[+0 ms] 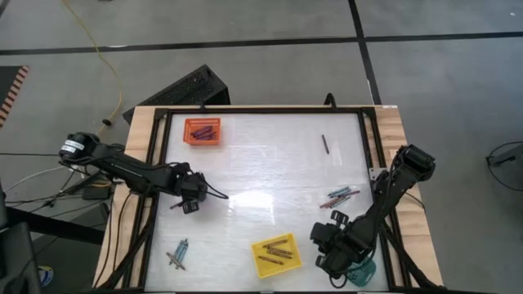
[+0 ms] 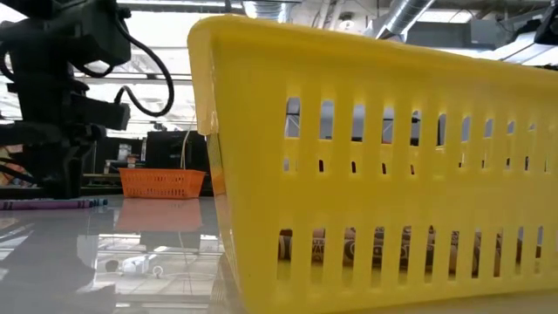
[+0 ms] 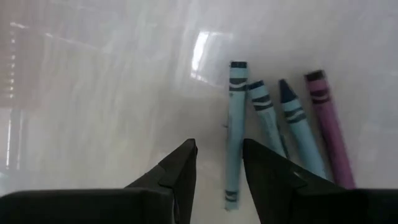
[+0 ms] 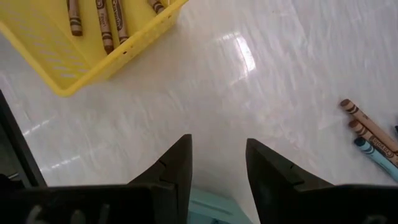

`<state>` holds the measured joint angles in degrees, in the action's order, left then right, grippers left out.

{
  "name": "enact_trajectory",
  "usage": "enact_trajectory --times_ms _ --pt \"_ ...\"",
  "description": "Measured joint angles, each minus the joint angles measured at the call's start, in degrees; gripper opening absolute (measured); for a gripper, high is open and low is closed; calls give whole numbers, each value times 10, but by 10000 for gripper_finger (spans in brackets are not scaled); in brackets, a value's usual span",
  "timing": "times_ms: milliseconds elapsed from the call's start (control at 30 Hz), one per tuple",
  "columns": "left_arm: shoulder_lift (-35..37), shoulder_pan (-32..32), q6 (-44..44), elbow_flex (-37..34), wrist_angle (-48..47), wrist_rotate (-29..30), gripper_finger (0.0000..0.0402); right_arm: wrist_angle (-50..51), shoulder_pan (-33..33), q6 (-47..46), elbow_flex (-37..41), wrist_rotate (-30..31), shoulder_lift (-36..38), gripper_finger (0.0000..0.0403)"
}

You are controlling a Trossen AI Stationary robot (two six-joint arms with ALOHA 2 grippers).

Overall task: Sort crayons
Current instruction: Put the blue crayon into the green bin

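Crayons: several lay loose on the bench (image 1: 270, 163); four sat just ahead of the left pincer (image 3: 219, 177), three blue ones (image 3: 233, 124) and a purple one (image 3: 329, 124).
Key relation: the nearest blue crayon's tip lay between the left pincer's fingers, its long axis running straight away from the pincer, along the fingers rather than across them.
Left pincer: open, gripping nothing.
Right pincer (image 4: 217, 174): open and empty, above the teal tray (image 4: 211, 208); yellow tray (image 4: 74, 68) ahead to one side, brown crayons (image 4: 367, 130) ahead to the other.
Nearer arm: the left, judged best placed for the blue crayon.
Orange tray (image 1: 202, 131): well beyond the left pincer.
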<state>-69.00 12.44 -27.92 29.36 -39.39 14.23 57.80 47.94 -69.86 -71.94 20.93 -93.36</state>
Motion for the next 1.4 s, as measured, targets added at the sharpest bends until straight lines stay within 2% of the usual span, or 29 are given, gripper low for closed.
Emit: enact_trajectory --times_ms 333,433,567,633,767,967,1400 --pt "-64 -37 46 10 26 -25 114 1 -1 3 0 0 0 141" --pt "-59 -44 53 13 30 -24 84 1 -8 21 0 0 0 141" --pt "-44 -52 70 18 44 -20 25 0 -30 55 0 1 0 141" --pt "-42 -55 80 17 52 -7 10 -1 -44 71 0 1 0 141" --pt "-44 -67 96 17 70 27 7 -7 -64 100 0 2 0 141" --pt "-44 -90 127 17 83 30 2 -16 -85 142 0 4 0 141" --pt "-43 -112 152 19 168 14 1 -49 -157 231 0 114 25 141"
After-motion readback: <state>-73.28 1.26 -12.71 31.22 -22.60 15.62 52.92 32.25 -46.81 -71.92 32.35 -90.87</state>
